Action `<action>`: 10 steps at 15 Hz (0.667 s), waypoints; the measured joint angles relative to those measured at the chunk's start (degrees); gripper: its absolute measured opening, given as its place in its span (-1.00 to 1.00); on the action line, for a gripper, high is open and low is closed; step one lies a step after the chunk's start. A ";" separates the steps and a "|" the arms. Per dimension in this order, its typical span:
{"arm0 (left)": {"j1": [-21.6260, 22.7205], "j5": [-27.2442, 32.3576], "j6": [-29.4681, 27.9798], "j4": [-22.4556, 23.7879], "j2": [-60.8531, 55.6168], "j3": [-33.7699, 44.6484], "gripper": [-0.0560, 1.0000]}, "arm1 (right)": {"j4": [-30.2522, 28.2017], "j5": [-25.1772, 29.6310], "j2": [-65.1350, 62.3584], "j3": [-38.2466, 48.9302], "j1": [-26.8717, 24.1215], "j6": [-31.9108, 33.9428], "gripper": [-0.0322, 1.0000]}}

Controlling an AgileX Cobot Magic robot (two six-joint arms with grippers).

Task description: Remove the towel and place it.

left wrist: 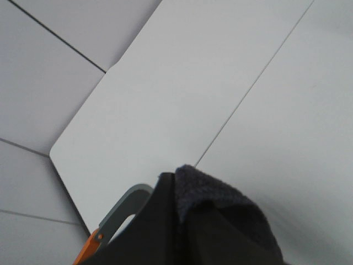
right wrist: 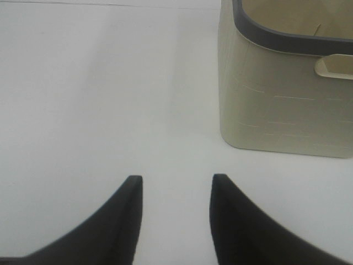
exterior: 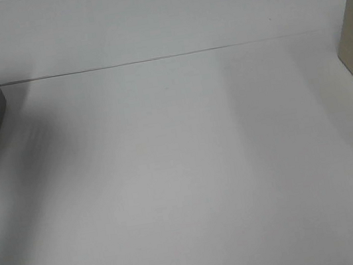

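Left wrist view: left gripper (left wrist: 185, 223) clamped on dark navy terry cloth towel (left wrist: 220, 200), lower middle of frame, above white table (left wrist: 182, 83). Right gripper (right wrist: 176, 201) parted, empty, beside beige plastic basket (right wrist: 276, 105). Likely carrying step — next: lower, spread, release.

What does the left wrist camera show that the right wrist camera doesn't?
Only the left wrist view shows the dark towel, bunched in the left claw, which looks shut on it, plus the tiled floor beyond the corner of the white table. Only the right wrist view shows the right claw, open and holding nothing, and a beige basket with a dark grey rim standing on the table. Both views show the table's white top.
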 joint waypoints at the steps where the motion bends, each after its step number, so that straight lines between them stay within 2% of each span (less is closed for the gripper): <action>1: -1.49 -0.17 0.00 0.00 -0.17 0.00 -0.89 | 0.00 -0.06 0.00 0.00 0.00 0.00 -0.15; 2: -4.18 -0.57 -0.06 0.00 -0.52 -0.11 -0.89 | 0.00 -0.17 0.23 0.00 0.00 -0.06 -0.15; 3: -9.97 -2.35 -0.40 0.00 -0.57 -0.69 -0.89 | 0.57 -2.69 3.84 -0.86 0.00 -0.11 -0.15; 5: -15.01 -3.32 -0.97 0.06 -0.57 -0.69 -0.89 | 3.04 -10.49 9.91 -1.72 0.00 -0.17 -0.15; 6: -15.93 -3.32 -1.03 0.06 -0.57 -0.69 -0.89 | 4.30 -12.32 11.29 -1.83 0.00 -0.17 -0.15; 8: -20.05 -3.32 -1.15 0.46 -0.57 -0.69 -0.89 | 11.00 -18.79 18.62 -1.89 0.00 -3.04 -0.15; 10: -23.89 -3.32 -1.15 0.80 -0.57 -0.69 -0.89 | 20.00 -22.29 25.61 -1.89 0.00 -12.03 -0.15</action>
